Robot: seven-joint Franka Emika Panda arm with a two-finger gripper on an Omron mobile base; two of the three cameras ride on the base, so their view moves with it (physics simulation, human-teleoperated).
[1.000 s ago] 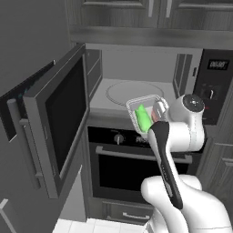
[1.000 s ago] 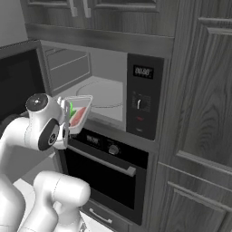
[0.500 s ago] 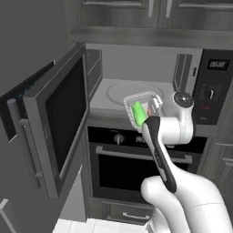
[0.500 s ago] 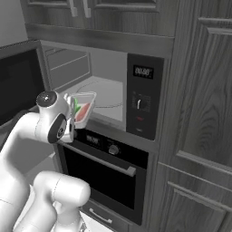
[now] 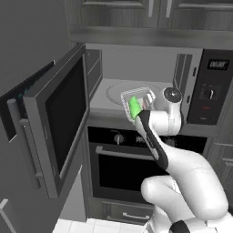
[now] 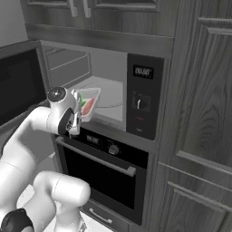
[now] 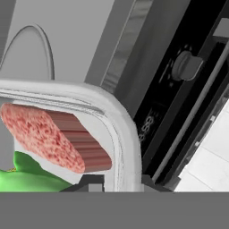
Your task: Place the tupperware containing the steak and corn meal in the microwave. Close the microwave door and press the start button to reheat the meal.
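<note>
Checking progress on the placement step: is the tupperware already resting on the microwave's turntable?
No. The tupperware is tilted and held up by the gripper at the front edge of the microwave cavity.

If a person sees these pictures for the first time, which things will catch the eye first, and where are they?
The eye goes first to the bright green lump in the clear tupperware, held up by the gripper at the mouth of the microwave, above the oven. Next is the big microwave door, swung wide open at the left. In the hand view, the red steak lies inside the tub's rim.
</note>
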